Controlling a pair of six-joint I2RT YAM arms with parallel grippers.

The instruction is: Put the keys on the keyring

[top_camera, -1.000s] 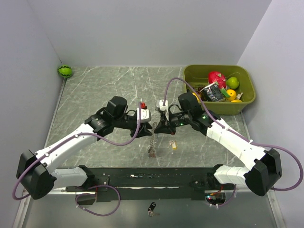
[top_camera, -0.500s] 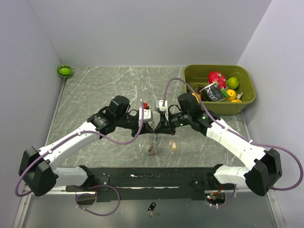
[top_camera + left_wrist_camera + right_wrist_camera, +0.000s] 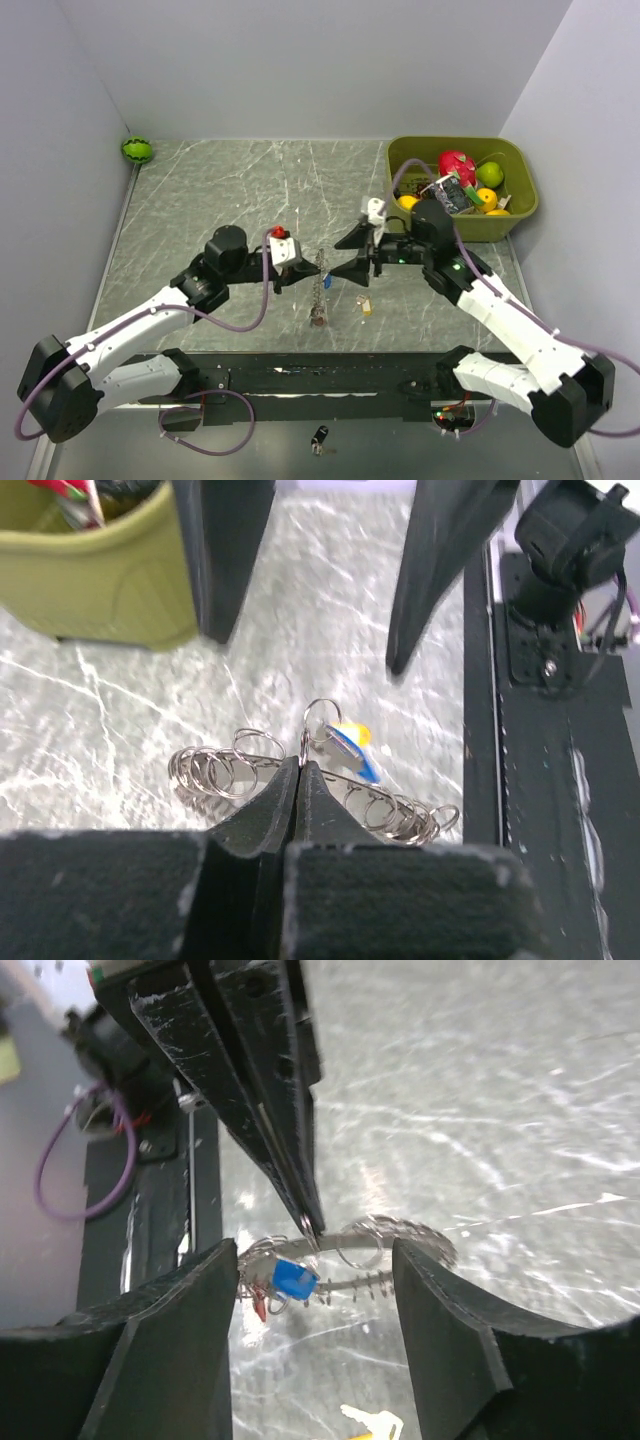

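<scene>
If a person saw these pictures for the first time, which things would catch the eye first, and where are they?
At the middle of the marbled table, the left gripper is shut on a thin grey wavy-edged metal keyring carrying a small blue-headed key, and the right gripper stands open facing it. At the far right, an olive-green plastic bin holds bright toy fruit.

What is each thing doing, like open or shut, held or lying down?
left claw: shut, pinching the keyring
right claw: open, holding nothing
keyring: held by the left claw
blue key: hanging on the keyring
yellow key: lying loose on the table
green bin: open, toys inside
</scene>
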